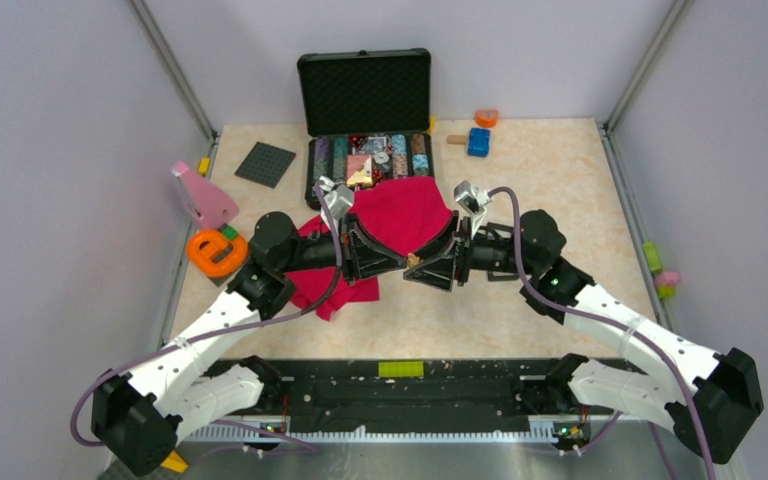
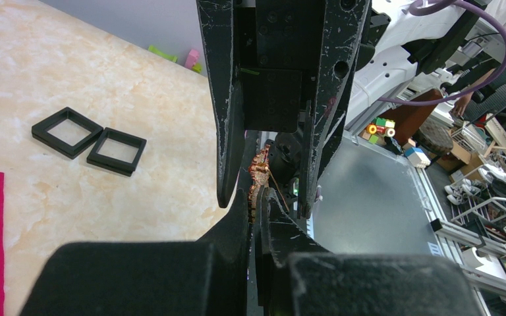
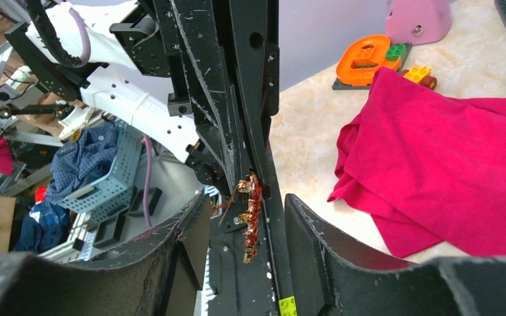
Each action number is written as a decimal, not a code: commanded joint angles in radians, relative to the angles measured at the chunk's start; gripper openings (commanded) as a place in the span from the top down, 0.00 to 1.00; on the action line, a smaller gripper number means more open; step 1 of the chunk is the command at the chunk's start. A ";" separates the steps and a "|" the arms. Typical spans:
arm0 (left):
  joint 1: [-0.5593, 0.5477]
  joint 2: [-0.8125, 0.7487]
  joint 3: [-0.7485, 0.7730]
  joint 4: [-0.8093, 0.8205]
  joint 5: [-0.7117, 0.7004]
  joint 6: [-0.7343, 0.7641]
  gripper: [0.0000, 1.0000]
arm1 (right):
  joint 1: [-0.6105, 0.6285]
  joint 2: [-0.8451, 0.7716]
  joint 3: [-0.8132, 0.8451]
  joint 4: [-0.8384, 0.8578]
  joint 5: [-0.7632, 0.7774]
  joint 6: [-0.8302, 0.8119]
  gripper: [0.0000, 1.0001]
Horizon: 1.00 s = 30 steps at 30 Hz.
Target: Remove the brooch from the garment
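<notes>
Brooch (image 3: 250, 220) — orange-red with gold glints, pinched edge-on between the pressed-together tips of the left gripper (image 2: 258, 209). Right gripper (image 3: 245, 203) — fingers spread, straddling those tips and the brooch from the opposite side; whether they touch cannot be told. Brooch face hidden by the fingers; from above it is only a golden speck. Beyond, red cloth (image 1: 400, 215) lies crumpled on the table (image 1: 520, 300), apart from the brooch. Behind it, open black case (image 1: 365, 95).

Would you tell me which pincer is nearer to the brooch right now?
Left: the left pincer is shut on the brooch; the right pincer stands open with a finger on either side of it.
</notes>
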 commanded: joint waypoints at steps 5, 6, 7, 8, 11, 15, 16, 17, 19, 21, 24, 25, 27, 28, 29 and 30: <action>-0.002 -0.026 0.012 0.042 0.002 -0.001 1.00 | 0.012 -0.026 0.053 0.052 0.035 0.029 0.54; -0.003 -0.028 0.012 0.041 0.003 -0.001 1.00 | 0.012 -0.029 0.053 0.049 0.041 0.026 0.56; -0.003 -0.031 0.013 0.042 0.002 0.000 1.00 | 0.011 -0.031 0.054 0.042 0.044 0.022 0.58; -0.003 -0.032 0.012 0.041 0.001 0.000 1.00 | 0.011 -0.033 0.055 0.036 0.046 0.016 0.60; -0.003 -0.037 0.012 0.037 -0.003 0.002 1.00 | 0.011 -0.042 0.058 0.014 0.050 0.001 0.61; -0.002 -0.036 0.013 0.035 -0.005 0.001 1.00 | 0.011 -0.050 0.054 -0.002 0.045 -0.014 0.63; -0.003 -0.036 0.013 0.036 -0.005 -0.002 1.00 | 0.012 -0.050 0.052 -0.002 0.042 -0.014 0.64; -0.003 -0.034 0.013 0.041 -0.003 -0.006 1.00 | 0.011 -0.049 0.051 -0.002 0.040 -0.016 0.66; -0.002 -0.031 0.013 0.056 -0.002 -0.017 1.00 | 0.011 -0.046 0.047 0.000 0.036 -0.018 0.67; -0.003 -0.027 0.011 0.074 0.003 -0.037 1.00 | 0.011 -0.043 0.044 0.009 0.024 -0.017 0.67; -0.003 -0.021 0.000 0.130 0.009 -0.083 1.00 | 0.011 -0.036 0.043 0.021 0.018 -0.013 0.78; -0.003 -0.022 -0.005 0.154 0.010 -0.099 1.00 | 0.011 -0.035 0.043 0.025 0.020 -0.012 0.83; -0.003 -0.021 -0.013 0.191 0.014 -0.126 1.00 | 0.011 -0.033 0.041 0.031 0.025 -0.006 0.90; -0.002 -0.021 -0.015 0.195 0.012 -0.129 1.00 | 0.011 -0.034 0.041 0.033 0.027 -0.005 0.91; -0.003 -0.022 -0.017 0.193 0.008 -0.131 0.96 | 0.011 -0.035 0.041 0.033 0.029 -0.004 0.93; -0.002 -0.025 -0.017 0.189 0.004 -0.130 0.90 | 0.011 -0.038 0.042 0.029 0.033 -0.003 0.96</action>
